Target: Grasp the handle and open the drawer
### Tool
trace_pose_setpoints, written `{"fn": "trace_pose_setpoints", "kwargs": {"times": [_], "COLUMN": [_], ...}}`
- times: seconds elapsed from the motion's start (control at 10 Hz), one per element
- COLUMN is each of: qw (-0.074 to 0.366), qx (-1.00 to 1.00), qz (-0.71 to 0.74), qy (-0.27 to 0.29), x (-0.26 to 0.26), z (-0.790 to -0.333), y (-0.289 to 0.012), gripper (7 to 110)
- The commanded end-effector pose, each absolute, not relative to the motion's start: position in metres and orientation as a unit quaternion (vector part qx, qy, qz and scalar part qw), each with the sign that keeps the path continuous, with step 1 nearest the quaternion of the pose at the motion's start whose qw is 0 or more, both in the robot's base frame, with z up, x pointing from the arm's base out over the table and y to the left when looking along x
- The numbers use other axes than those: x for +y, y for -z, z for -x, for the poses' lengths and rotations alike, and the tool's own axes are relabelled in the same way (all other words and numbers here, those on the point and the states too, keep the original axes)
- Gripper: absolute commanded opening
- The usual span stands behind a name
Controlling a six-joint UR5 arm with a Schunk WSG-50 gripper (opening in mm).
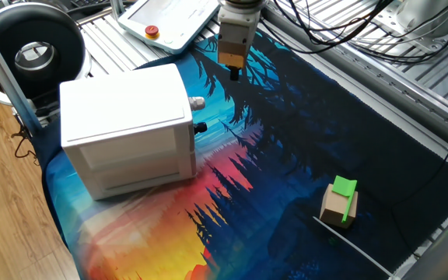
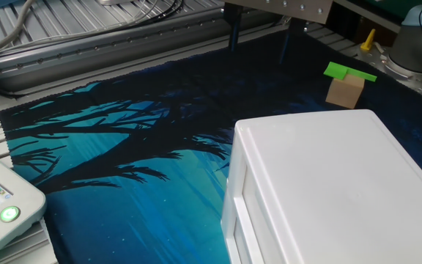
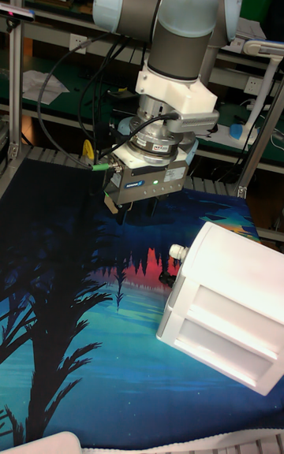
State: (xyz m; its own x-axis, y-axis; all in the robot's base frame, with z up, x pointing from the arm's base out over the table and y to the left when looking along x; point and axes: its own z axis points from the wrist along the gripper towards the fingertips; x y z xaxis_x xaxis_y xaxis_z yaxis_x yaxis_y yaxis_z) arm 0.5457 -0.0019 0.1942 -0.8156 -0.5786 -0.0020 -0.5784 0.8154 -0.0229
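Small, round, shiny handle [image 1: 197,102] sticking out of the smooth white drawer [image 3: 183,260] — shut, in the boxy cabinet [image 1: 127,128] on the colourful cloth [image 1: 286,171]. Gripper [image 2: 258,35] up in the air, well apart, fingers spread and empty. Knob hidden in the other fixed view — only the cabinet top there.

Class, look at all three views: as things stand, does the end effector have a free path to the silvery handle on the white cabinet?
Probably yes. The end effector hangs above the mat, apart from the handle, with nothing between them. The handle juts freely from the drawer; only the black knob sits close below it.
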Motion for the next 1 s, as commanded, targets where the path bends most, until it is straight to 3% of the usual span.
{"fn": "trace_pose_setpoints", "kwargs": {"times": [0.0,0.9], "qw": [0.007,0.003], "qx": [0.952,0.946], "qz": [0.305,0.324], "qy": [0.007,0.01], "x": [-0.0002,-0.0034], "z": [-0.5464,-0.5471], "y": [-0.1954,-0.1984], "gripper": [66,66]}}
